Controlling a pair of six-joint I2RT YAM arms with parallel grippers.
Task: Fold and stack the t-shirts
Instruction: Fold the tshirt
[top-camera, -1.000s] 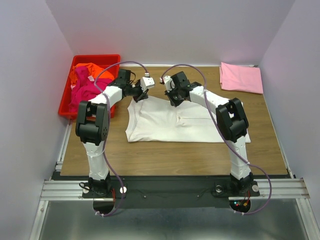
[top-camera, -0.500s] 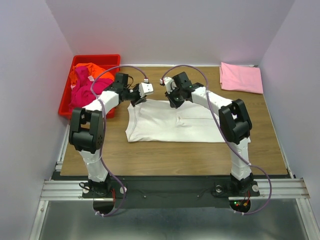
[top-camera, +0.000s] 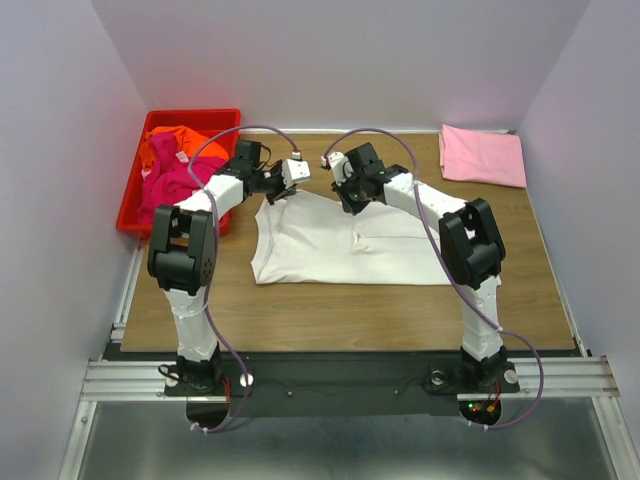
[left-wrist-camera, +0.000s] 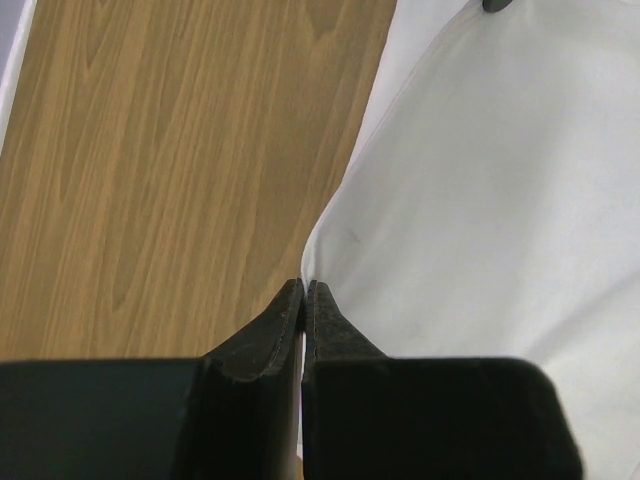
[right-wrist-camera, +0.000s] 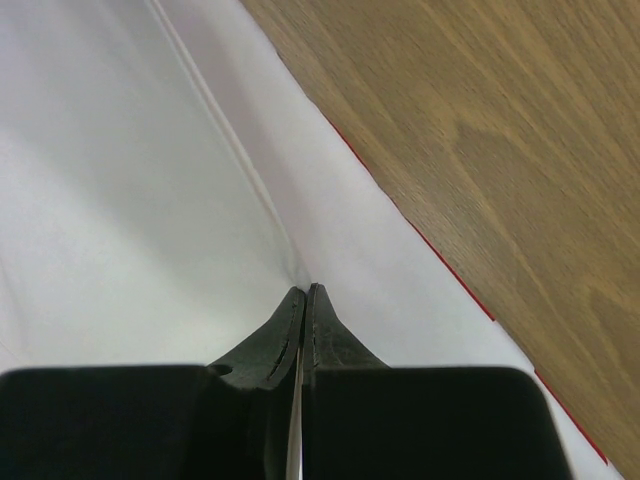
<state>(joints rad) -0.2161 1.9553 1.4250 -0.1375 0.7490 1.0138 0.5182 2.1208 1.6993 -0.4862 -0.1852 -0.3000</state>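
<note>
Your white t-shirt lies in the middle of the table, spread into a wide, roughly rectangular shape with its plain side up. Its near edge lies flat on the wood. Its far edge rises into two small peaks, one at each gripper.

The pink t-shirt is folded flat at the far right corner, well apart from the white one. The orange t-shirt and the magenta t-shirt sit crumpled together in the red bin at the far left.

The overhead camera gives you the whole layout, but the arms hide the fingertips. The wrist cameras show them up close. From the left wrist you see the shirt's edge curving across bare wood and running to a point right at the tips. From the right wrist you see a seam and creases converging on the tips, and a thin red line along the cloth's border where it meets the wood, which the overhead view does not show.

Your left gripper is clenched, its fingers pressed together with only a sliver between them, pinching the white shirt's far left edge. Your right gripper is also clamped tight, its fingers meeting on a fold of the same shirt near the middle of the far edge.
</note>
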